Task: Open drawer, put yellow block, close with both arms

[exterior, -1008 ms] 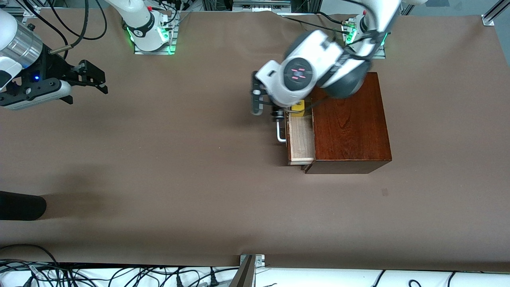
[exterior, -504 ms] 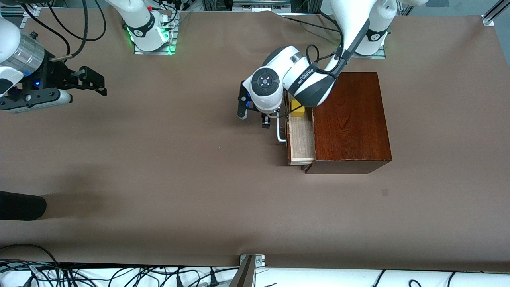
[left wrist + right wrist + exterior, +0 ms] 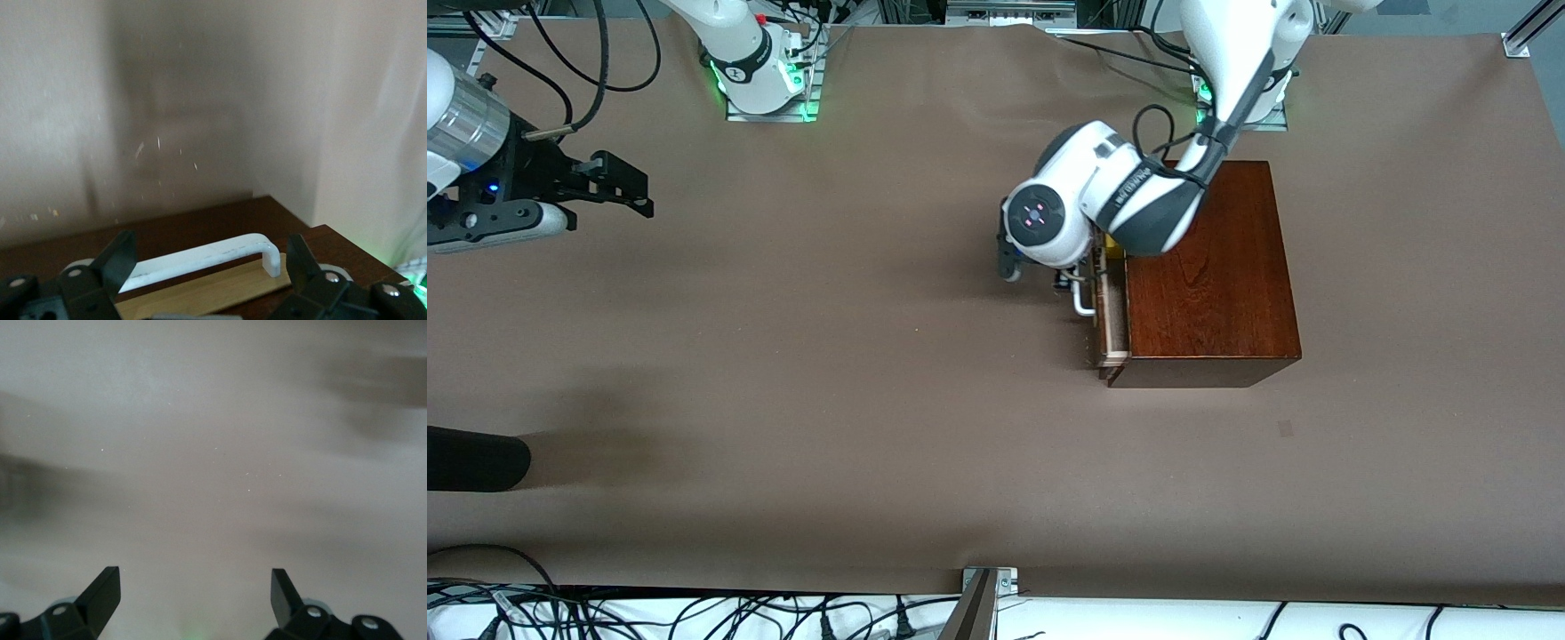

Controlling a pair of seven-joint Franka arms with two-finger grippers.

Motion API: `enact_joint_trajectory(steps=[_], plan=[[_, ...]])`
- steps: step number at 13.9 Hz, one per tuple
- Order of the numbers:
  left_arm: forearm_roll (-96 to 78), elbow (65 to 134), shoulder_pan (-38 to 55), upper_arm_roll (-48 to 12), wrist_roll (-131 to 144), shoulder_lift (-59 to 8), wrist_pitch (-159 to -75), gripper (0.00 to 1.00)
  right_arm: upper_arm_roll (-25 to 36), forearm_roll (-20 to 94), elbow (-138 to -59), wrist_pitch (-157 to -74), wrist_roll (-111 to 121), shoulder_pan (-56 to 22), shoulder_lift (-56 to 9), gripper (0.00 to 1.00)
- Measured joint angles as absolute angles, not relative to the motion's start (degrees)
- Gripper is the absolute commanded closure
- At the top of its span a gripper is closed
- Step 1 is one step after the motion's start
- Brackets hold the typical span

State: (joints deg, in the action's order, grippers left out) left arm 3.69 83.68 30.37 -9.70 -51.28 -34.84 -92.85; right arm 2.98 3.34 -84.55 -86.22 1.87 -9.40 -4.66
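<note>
The mahogany box [image 3: 1205,276] stands toward the left arm's end of the table. Its drawer [image 3: 1110,324] sticks out only a little, with a strip of pale wood showing. The white handle [image 3: 1083,302] also shows in the left wrist view [image 3: 200,257]. Only a sliver of the yellow block [image 3: 1110,241] shows in the drawer beside the left wrist. My left gripper [image 3: 208,248] is open, one finger at each end of the handle; in the front view [image 3: 1063,283] the wrist mostly hides it. My right gripper [image 3: 636,188] is open and empty [image 3: 193,578], waiting over bare table at the right arm's end.
A dark rounded object [image 3: 471,458] lies at the table's edge at the right arm's end, nearer to the front camera. A metal bracket [image 3: 987,582] and cables run along the edge nearest the camera. Brown table [image 3: 827,356] lies between the arms.
The left gripper has moved to the drawer's front and the drawer has slid most of the way into the box. The yellow block is now almost hidden. The right gripper drifted slightly.
</note>
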Motion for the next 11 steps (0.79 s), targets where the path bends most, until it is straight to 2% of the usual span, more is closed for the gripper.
enact_joint_trajectory(steps=[7,11], plan=[[4.12,83.53,28.84,-9.96,-51.47,-34.63,-90.97,0.0,3.09,1.66,-84.21,-86.24,1.87,-9.38,-5.02,0.0],[4.49,79.43,28.78,-9.77,-50.19,-30.0,-90.43,0.0,3.0,1.49,-84.21,-86.21,1.87,-9.46,-5.08,0.0]])
